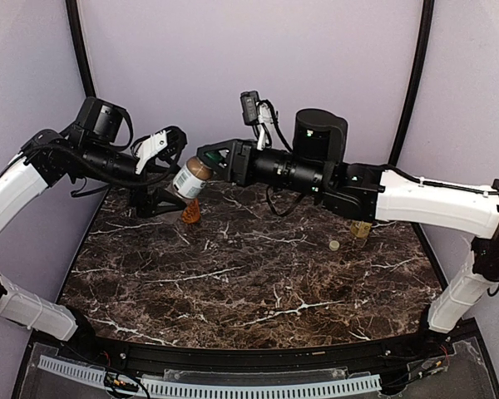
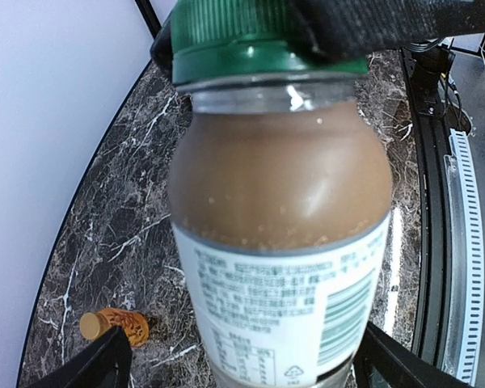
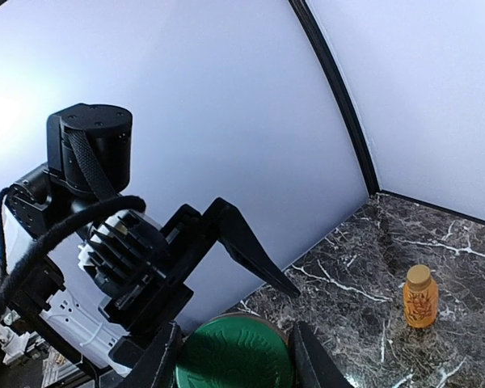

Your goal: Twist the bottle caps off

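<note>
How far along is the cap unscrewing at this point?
Looks done: a cream cap lies loose on the table beside the half-hidden tea bottle. In hand: the left gripper is still open around the clear bottle while the right gripper holds it up by its green cap, which is still seated. Left: the orange bottle, standing with its gold cap on.

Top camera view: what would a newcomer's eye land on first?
Mid-air above the table's back left, the left pincer is open around a brown-filled clear bottle while the right pincer grips its dark green cap. Just below stands an orange bottle; a loose cream cap lies to the right.
</note>
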`<action>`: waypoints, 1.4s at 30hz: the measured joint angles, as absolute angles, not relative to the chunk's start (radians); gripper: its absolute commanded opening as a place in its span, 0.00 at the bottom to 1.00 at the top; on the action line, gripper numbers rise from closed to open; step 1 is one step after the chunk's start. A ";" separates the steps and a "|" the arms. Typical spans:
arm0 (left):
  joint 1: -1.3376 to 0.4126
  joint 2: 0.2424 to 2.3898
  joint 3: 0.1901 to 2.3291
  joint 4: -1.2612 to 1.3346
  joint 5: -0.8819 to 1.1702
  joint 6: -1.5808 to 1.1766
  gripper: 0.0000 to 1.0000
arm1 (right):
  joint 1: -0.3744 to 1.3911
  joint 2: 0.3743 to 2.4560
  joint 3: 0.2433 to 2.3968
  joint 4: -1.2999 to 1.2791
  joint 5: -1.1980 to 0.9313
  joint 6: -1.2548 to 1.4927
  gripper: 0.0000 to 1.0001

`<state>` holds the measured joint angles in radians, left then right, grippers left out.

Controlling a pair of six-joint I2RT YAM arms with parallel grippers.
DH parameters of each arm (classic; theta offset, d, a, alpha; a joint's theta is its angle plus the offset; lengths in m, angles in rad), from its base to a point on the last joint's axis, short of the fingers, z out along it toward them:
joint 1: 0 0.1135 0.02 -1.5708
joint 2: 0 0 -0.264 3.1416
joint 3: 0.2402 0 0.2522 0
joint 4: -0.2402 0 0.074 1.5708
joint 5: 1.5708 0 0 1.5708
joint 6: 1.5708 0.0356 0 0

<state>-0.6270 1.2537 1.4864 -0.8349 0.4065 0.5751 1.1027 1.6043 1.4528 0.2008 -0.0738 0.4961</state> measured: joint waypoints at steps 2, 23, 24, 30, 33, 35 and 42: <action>-0.628 1.255 1.487 -0.829 0.418 0.567 0.85 | 1.103 1.598 1.445 0.227 -0.077 0.509 0.00; -0.633 1.256 1.487 -0.820 0.512 0.527 0.63 | 1.102 1.588 1.402 0.334 -0.105 0.586 0.00; -0.633 1.256 1.487 -0.819 0.513 0.526 0.59 | 1.102 1.588 1.402 0.337 -0.105 0.586 0.00; -0.633 1.256 1.487 -0.818 0.517 0.511 0.47 | 1.099 1.588 1.402 0.339 -0.105 0.585 0.30; -0.633 1.256 1.487 -0.818 0.510 0.511 0.42 | 1.094 1.588 1.402 0.330 -0.114 0.586 0.55; -0.635 1.256 1.487 -0.815 0.491 0.521 0.39 | 1.090 1.588 1.408 0.305 -0.118 0.591 0.62; -0.639 1.236 1.465 -0.781 0.311 0.620 0.38 | 1.083 1.572 1.413 0.179 -0.142 0.599 0.71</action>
<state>-0.6392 1.2362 1.4647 -0.7807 0.3107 0.6201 1.0832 1.5719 1.4132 0.1791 -0.1425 0.5987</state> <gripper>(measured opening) 0.500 0.701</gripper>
